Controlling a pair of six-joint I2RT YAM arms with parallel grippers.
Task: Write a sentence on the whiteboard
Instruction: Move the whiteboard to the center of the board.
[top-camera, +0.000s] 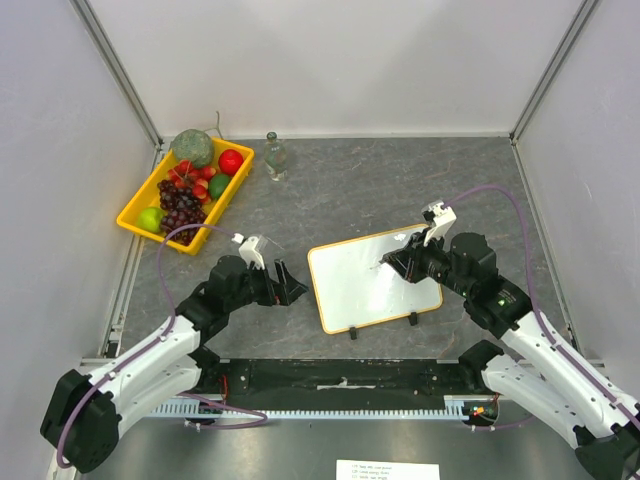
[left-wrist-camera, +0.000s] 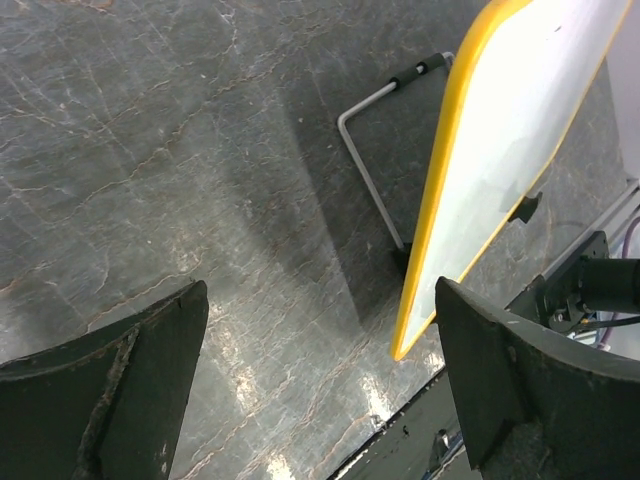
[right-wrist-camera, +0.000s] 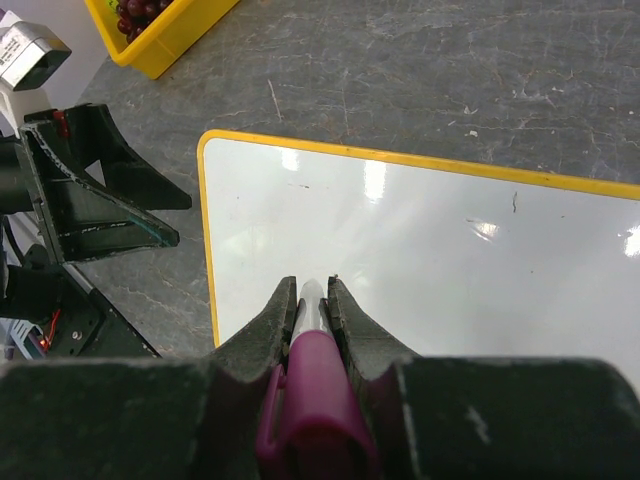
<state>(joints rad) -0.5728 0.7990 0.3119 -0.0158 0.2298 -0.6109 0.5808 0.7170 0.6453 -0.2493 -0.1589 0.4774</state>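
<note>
The whiteboard (top-camera: 375, 285), white with a thin yellow frame and two black clips on its near edge, lies right of centre. It also fills the right wrist view (right-wrist-camera: 430, 240). My right gripper (top-camera: 392, 262) hangs over its right part, shut on a marker (right-wrist-camera: 316, 385) with a purple cap at the back end. The grey barrel pokes out between the fingertips (right-wrist-camera: 313, 292); the tip itself is hidden. My left gripper (top-camera: 287, 283) stands wide open and holds nothing, just left of the board. In the left wrist view its gap (left-wrist-camera: 320, 300) frames bare table beside the board's yellow edge (left-wrist-camera: 440, 200).
A yellow tray (top-camera: 155, 238) of fruit sits at the back left, a small glass bottle (top-camera: 276, 157) beside it. A wire stand (left-wrist-camera: 365, 150) shows under the whiteboard. Enclosure walls close three sides, and a black rail runs along the near edge.
</note>
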